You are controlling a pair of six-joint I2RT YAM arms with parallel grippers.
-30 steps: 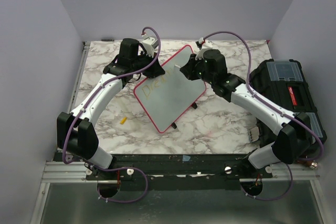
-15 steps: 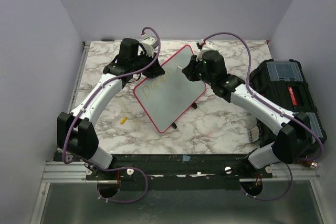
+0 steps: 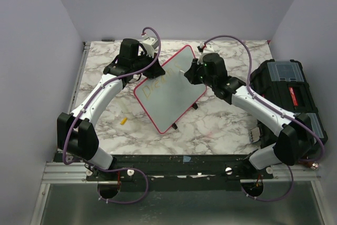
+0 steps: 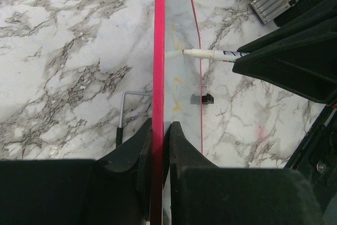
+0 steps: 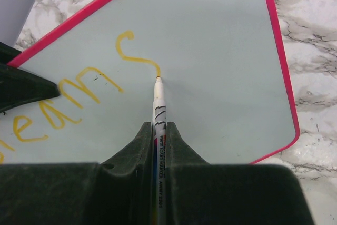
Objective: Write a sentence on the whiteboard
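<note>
Our right gripper (image 5: 158, 130) clamps a marker (image 5: 157, 104) (tip on the sentence (image 5: 79, 85)), our left gripper (image 4: 159, 130) pinches the whiteboard (image 3: 168, 97), both arms stretched forward.

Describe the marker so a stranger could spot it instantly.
Find the red-pink-rimmed whiteboard propped up at centre, its edge clamped by the left hand. The marker is the slim white pen in the right hand, tip on the board. It alone touches the end of the yellow lettering.
</note>
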